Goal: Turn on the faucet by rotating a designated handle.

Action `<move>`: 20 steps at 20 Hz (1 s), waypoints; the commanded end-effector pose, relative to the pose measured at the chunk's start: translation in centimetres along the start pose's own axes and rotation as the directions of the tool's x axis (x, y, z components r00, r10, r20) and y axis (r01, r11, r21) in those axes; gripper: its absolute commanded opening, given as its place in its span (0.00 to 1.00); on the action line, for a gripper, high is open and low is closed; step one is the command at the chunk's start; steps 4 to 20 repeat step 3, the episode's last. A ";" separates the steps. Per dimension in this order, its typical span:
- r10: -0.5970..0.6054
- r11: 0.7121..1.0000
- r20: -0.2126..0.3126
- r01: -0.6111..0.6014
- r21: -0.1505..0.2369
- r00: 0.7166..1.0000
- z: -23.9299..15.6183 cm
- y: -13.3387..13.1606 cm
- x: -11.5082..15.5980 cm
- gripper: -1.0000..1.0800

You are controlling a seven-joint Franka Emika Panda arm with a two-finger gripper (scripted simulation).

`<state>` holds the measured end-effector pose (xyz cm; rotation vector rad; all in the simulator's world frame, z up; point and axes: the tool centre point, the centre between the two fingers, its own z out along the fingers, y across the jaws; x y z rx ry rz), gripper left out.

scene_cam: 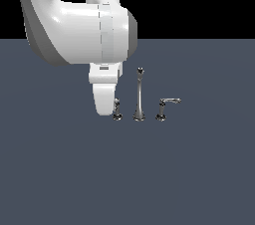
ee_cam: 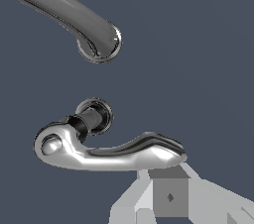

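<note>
- Floor [scene_cam: 60, 179]: flat dark blue-grey surface; it fills the lower part of the exterior view under a black background and forms the backdrop of the wrist view.
- Arm [scene_cam: 74, 25]: large white body with grey trim, entering from the top on the exterior view's left and bending down toward the faucet.
- Gripper [scene_cam: 105, 98]: white, rounded, pointing down; its lower end sits just beside the handle, on the exterior view's left of it. In the wrist view one pale grey finger [ee_cam: 168, 196] rises to the underside of the lever's free end and appears to touch it. Whether the jaws are spread or closed cannot be told from either view.
- Faucet [scene_cam: 140, 94]: shiny chrome three-piece set standing on the floor near the middle of the exterior view.
- Spout [scene_cam: 140, 94]: tall, slender, tapering, upright, with a flared base; it stands between the two handles. In the wrist view it is a long chrome tube ending in a round base.
- Handle [scene_cam: 117, 109]: short flared post on the exterior view's left of the spout, partly hidden by the gripper. The wrist view shows its curved chrome lever [ee_cam: 109, 151] extending sideways from a dark-collared post.
- Right lever [scene_cam: 167, 105]: mirror piece on the exterior view's right of the spout; its thin arm points away from the spout, well apart from the gripper.
</note>
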<state>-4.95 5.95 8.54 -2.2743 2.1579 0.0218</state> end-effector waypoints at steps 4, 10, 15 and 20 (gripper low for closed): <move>0.078 0.997 -0.014 -0.078 0.006 0.997 -0.1 -0.8 6.0 0.00; 0.078 0.997 -0.014 -0.078 0.006 0.997 -0.1 -0.8 6.0 0.00; 0.078 0.997 -0.014 -0.078 0.006 0.997 -0.1 -0.8 6.0 0.00; 0.078 0.997 -0.014 -0.078 0.006 0.997 -0.1 -0.8 6.0 0.00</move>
